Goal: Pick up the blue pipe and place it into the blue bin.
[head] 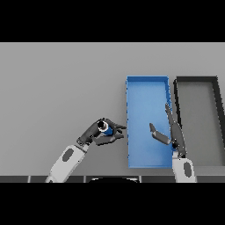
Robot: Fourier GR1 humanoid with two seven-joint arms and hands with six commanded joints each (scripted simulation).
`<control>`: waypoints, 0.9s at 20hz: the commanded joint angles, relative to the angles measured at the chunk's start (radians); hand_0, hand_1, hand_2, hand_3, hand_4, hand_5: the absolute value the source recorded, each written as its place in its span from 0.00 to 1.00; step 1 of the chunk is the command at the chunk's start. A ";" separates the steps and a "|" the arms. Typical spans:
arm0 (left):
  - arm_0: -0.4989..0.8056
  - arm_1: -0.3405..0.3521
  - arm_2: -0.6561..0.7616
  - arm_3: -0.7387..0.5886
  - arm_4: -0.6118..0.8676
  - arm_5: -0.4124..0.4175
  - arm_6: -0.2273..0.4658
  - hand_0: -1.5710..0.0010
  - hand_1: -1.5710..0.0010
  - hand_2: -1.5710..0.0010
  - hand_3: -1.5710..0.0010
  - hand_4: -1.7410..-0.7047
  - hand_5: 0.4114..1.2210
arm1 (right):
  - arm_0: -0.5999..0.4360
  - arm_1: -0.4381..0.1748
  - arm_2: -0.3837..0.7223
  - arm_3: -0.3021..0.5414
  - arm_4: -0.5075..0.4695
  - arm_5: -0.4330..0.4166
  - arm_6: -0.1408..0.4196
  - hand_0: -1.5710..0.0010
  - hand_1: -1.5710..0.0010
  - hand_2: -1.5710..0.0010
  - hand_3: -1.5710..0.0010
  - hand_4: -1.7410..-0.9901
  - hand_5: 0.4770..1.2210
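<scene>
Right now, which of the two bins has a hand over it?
The blue bin: the right hand hovers above it. The black bin beside it has none.

A plain grey table (61,83) fills the view under even light, a black bin (218,132) near its right edge.

Blue pipe (107,128): you're seeing it sitting left of centre, short, dark open end facing you, fingers curling round it.
Blue bin (147,83): lying right of centre, long, shallow, just right of the pipe.
</scene>
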 commanded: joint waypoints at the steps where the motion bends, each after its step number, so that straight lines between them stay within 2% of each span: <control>1: -0.008 -0.007 -0.004 -0.005 -0.004 -0.004 0.029 0.01 0.01 0.01 0.01 0.27 1.00 | -0.004 0.001 -0.001 0.001 -0.005 0.003 0.009 1.00 1.00 1.00 1.00 0.76 0.22; 5: -0.018 -0.024 0.001 -0.025 -0.019 -0.021 0.087 0.00 0.00 0.00 0.00 0.26 1.00 | -0.018 0.007 0.002 0.006 0.006 -0.008 0.007 1.00 1.00 1.00 1.00 0.79 0.22; 6: -0.011 -0.031 0.000 -0.025 -0.024 -0.026 0.086 0.00 0.00 0.00 0.00 0.26 1.00 | 0.015 0.023 0.012 -0.017 0.028 -0.032 -0.005 1.00 1.00 1.00 1.00 0.79 0.22; 9: 0.004 -0.031 0.009 -0.019 -0.040 -0.043 0.069 0.00 0.00 0.00 0.00 0.27 1.00 | 0.209 0.121 0.067 -0.143 0.144 -0.165 -0.037 1.00 1.00 1.00 1.00 0.80 0.22; 12: 0.011 -0.036 0.020 -0.004 -0.060 -0.055 0.056 0.00 0.00 0.00 0.00 0.26 1.00 | 0.448 0.239 0.143 -0.260 0.268 -0.300 -0.078 1.00 1.00 1.00 1.00 0.73 0.22; 13: 0.006 -0.047 0.024 -0.001 -0.060 -0.059 0.064 0.00 0.00 0.00 0.00 0.26 1.00 | 0.464 0.262 0.159 -0.283 0.300 -0.320 -0.058 1.00 1.00 1.00 1.00 0.74 0.22; 14: 0.004 -0.052 0.025 -0.002 -0.061 -0.069 0.060 0.00 0.00 0.00 0.00 0.26 1.00 | 0.476 0.256 0.159 -0.321 0.300 -0.317 -0.057 1.00 1.00 0.99 1.00 0.74 0.22; 15: 0.001 -0.061 0.027 -0.001 -0.063 -0.072 0.070 0.00 0.00 0.00 0.00 0.26 1.00 | 0.490 0.257 0.177 -0.352 0.249 -0.283 -0.109 1.00 1.00 0.97 1.00 0.73 0.23; 16: 0.013 -0.061 0.023 -0.018 -0.068 -0.078 0.063 0.00 0.00 0.00 0.00 0.26 1.00 | 0.493 0.254 0.187 -0.380 0.176 -0.233 -0.127 1.00 0.99 0.96 1.00 0.72 0.22; 17: 0.014 -0.067 0.026 -0.024 -0.069 -0.083 0.069 0.00 0.00 0.00 0.00 0.26 1.00 | 0.497 0.235 0.197 -0.404 0.120 -0.165 -0.079 1.00 0.99 0.94 1.00 0.72 0.20; 18: 0.013 -0.068 0.033 -0.029 -0.072 -0.085 0.080 0.00 0.00 0.00 0.00 0.26 1.00 | 0.487 0.210 0.195 -0.412 0.088 -0.111 -0.004 1.00 0.98 0.93 1.00 0.71 0.18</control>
